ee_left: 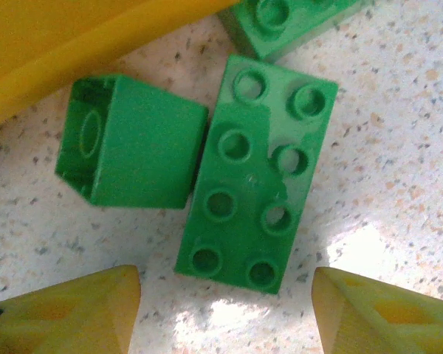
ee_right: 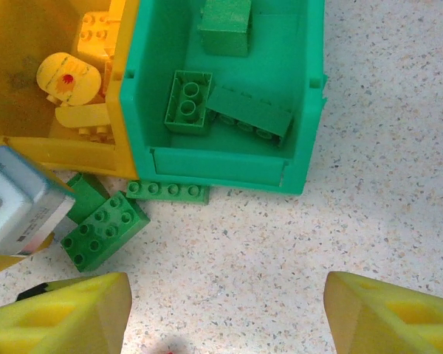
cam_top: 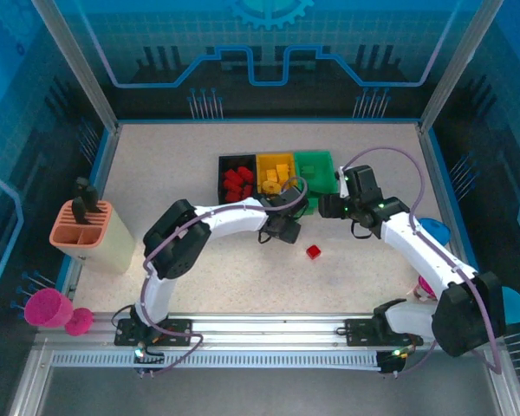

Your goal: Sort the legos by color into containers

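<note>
Two claws hang over the bench [ee_left: 399, 147], the left low and the right higher, both with jaws parted and holding nothing. The left claw [ee_left: 223, 295] has the long green lego [ee_left: 251, 177] directly ahead of its gap, lying flat with its studs up. A small green lego [ee_left: 129, 144] lies on its side, touching that brick's left flank. A third green lego [ee_left: 280, 22] sits just beyond, cut off by the frame edge. Farther to the left is the yellow container [ee_left: 52, 44].

These are probably light, rigid pieces with smooth, rather slippery walls. I would pinch the long one across its narrow width, on the flat sides. The left finger has little room there because of the neighbouring brick.

The right claw [ee_right: 227, 295] hovers over bare bench, with the green container [ee_right: 218, 166] ahead of it, already holding several green pieces. A red lego [cam_top: 313, 251] lies on the near side of both claws. Farthest left in the row is the black container [cam_top: 223, 178], holding red pieces too small to count. Whatever lies under the left arm cannot be made out.
</note>
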Controlling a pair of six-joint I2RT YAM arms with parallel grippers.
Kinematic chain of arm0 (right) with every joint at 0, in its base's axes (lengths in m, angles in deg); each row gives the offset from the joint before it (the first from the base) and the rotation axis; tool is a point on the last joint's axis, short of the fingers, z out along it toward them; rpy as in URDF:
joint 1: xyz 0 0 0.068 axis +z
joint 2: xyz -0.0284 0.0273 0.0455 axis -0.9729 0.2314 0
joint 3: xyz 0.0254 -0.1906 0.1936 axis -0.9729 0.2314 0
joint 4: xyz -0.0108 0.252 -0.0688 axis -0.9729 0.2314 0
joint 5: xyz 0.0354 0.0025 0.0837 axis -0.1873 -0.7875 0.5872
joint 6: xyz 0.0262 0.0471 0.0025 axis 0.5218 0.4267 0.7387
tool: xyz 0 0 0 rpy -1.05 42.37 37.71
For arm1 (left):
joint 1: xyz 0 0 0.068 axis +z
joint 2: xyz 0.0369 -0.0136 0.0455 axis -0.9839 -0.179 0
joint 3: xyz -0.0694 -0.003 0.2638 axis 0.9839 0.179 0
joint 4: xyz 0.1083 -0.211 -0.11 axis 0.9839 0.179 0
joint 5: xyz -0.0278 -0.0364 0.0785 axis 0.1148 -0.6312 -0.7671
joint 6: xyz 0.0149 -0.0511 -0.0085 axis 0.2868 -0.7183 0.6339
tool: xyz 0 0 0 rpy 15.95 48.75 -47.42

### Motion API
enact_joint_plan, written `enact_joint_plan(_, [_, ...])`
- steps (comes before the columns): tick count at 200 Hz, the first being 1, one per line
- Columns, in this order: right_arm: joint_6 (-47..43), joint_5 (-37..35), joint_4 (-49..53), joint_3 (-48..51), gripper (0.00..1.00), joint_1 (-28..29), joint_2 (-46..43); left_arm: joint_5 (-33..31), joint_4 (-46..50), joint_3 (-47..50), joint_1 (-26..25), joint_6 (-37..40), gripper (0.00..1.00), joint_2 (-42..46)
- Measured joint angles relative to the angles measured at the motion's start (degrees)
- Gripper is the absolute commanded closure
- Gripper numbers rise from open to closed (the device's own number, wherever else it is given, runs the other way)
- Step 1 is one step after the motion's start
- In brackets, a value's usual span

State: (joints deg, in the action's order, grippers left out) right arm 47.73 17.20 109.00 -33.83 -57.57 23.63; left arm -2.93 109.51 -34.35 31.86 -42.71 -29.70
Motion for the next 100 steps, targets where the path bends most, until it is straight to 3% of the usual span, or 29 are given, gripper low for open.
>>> enact_joint_plan(70, [0.0, 0.2, -0.6, 2.3, 0.31, -0.4, -1.7, 0.2, 0.2, -3.9, 0.0, 1.3, 0.37, -2.7])
enact_joint_plan(100, [0.1, 0.2, -0.5, 2.8, 0.31, -0.5, -2.0, 0.5, 0.5, -4.3, 0.0, 1.5, 0.44, -3.9])
